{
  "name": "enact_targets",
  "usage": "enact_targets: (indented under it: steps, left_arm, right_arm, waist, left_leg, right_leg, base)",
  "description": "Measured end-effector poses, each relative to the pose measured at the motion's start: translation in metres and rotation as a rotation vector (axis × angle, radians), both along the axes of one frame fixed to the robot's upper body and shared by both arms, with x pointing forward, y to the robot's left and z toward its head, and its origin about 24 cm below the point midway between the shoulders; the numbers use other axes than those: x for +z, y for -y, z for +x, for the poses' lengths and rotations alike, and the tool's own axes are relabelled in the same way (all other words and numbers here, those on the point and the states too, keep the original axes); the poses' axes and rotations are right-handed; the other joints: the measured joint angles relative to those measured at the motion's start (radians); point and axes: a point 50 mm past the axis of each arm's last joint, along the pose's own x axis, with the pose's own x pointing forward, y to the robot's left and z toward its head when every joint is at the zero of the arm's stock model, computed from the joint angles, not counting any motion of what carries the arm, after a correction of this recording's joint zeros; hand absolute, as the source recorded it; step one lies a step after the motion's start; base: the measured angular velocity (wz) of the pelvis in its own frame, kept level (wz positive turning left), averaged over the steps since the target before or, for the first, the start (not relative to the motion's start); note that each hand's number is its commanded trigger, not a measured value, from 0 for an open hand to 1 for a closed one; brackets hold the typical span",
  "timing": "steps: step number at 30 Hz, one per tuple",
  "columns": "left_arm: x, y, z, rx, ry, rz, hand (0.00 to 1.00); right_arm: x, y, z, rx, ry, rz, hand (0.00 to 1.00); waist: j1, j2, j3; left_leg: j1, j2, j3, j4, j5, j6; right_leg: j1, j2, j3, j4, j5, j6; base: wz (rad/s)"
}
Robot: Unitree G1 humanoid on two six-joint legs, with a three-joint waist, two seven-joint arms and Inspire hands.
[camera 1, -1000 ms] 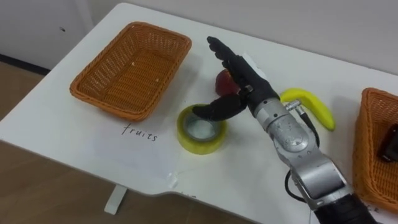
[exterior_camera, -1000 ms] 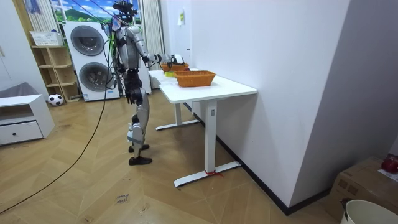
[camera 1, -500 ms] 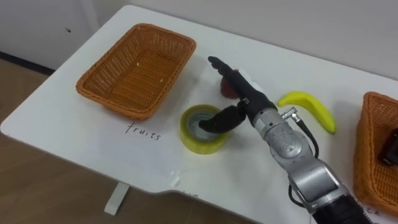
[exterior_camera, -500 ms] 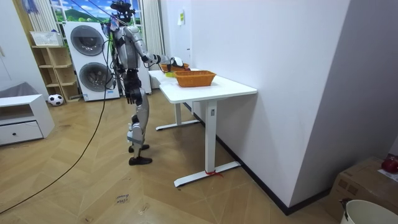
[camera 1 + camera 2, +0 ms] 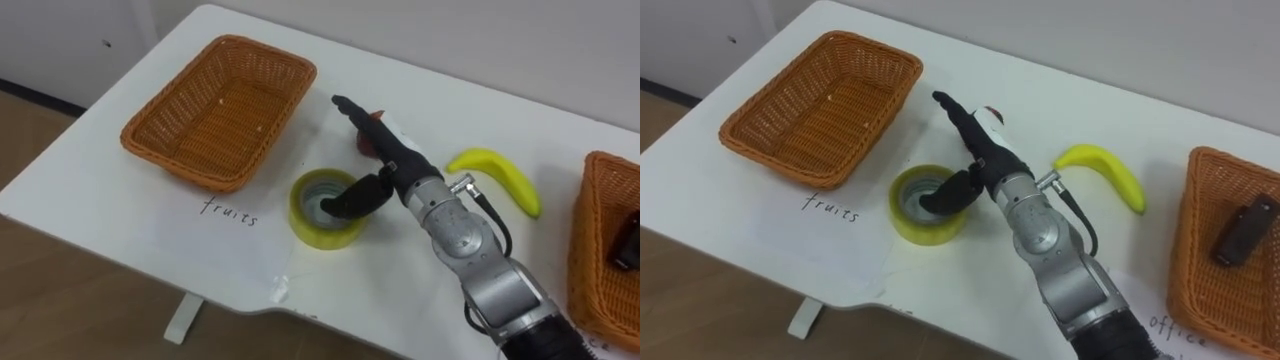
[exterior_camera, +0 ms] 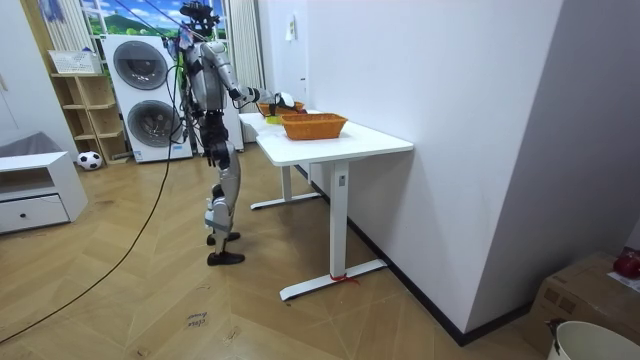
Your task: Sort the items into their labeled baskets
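- We see the right hand (image 5: 392,168) reaching from the lower right over the middle of the white table (image 5: 120,215).
- Its fingers (image 5: 360,118) are stretched out straight and point up and to the left. They pass over a red fruit (image 5: 361,143), which they partly hide.
- Its thumb (image 5: 345,205) bends down into the hole of the yellow tape roll (image 5: 310,225). We cannot tell whether it presses against the inner wall. The hand holds nothing.
- The tape roll lies flat on the table, just in front of the red fruit and near the right corner of the left basket (image 5: 165,150).
- The left basket is wicker and has nothing in it. A handwritten label (image 5: 226,212) reading "fruits" sits on the table in front of it.
- A banana (image 5: 497,173) lies on the table to the right of the hand, apart from it, between the red fruit and the right basket (image 5: 1200,250).
- The right basket holds a dark oblong object (image 5: 1240,232), and a handwritten label (image 5: 1172,326) sits at its near corner.
- In the room view the robot stands upright at the far end of the table, near the washing machines (image 6: 140,90), with one arm out over the tabletop.
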Motion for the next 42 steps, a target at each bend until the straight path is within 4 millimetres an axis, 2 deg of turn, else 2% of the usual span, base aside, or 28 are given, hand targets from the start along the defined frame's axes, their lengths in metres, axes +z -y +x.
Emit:
enact_targets:
  steps: [3, 10, 22, 25, 30, 42]
  left_arm:
    - [0.0, -0.001, 0.001, 0.007, 0.005, 0.002, 0.0]
    - [0.001, -0.001, 0.005, 0.003, 0.015, 0.001, 0.0]
    - [0.005, -0.001, 0.018, -0.015, 0.094, 0.008, 0.0]
    - [0.005, -0.002, 0.017, -0.015, 0.089, 0.011, 0.0]
    - [0.003, -0.007, 0.007, -0.013, 0.041, 0.017, 0.0]
    - [0.0, -0.007, -0.006, -0.011, -0.021, -0.003, 0.0]
  right_arm:
    - [-0.005, 0.002, 0.0, -0.007, -0.017, -0.012, 0.0]
    - [-0.012, 0.006, 0.0, -0.004, -0.043, -0.064, 0.0]
    - [-0.012, 0.004, -0.001, 0.033, -0.06, -0.063, 0.0]
    - [-0.013, 0.003, -0.001, 0.055, -0.081, -0.048, 0.0]
    - [-0.015, 0.0, -0.003, 0.102, -0.124, -0.025, 0.0]
    - [-0.017, -0.004, -0.005, 0.181, -0.181, -0.025, 0.0]
  waist:
    - [0.0, -0.001, 0.0026]
    - [0.001, -0.001, 0.0027]
    - [0.005, -0.01, -0.0033]
    - [0.005, -0.012, -0.0028]
    - [0.005, -0.024, 0.0085]
    - [0.005, -0.027, 0.0069]
  left_leg:
    - [-0.001, 0.0, 0.0, 0.0, 0.0, 0.0]
    - [-0.001, 0.0, 0.0, -0.005, 0.0, 0.0]
    - [0.001, 0.001, -0.004, -0.006, 0.002, -0.001]
    - [0.003, 0.0, -0.006, -0.006, 0.002, -0.001]
    - [0.009, 0.001, -0.008, -0.006, 0.002, -0.001]
    - [-0.003, 0.002, -0.011, -0.007, 0.002, -0.001]
  right_leg:
    - [0.0, 0.001, 0.003, 0.0, 0.0, 0.0]
    - [-0.001, 0.002, 0.007, 0.0, 0.0, 0.0]
    - [-0.009, 0.003, 0.011, 0.0, 0.0, 0.0]
    - [-0.007, 0.003, 0.012, 0.0, 0.0, 0.0]
    - [-0.001, 0.003, 0.013, -0.001, 0.0, 0.0]
    - [-0.008, 0.005, 0.008, 0.0, 0.0, 0.0]
  base:
    - [0.0]
    - [0.0]
    - [-0.01]
    - [0.0]
    - [0.0]
    - [0.0]
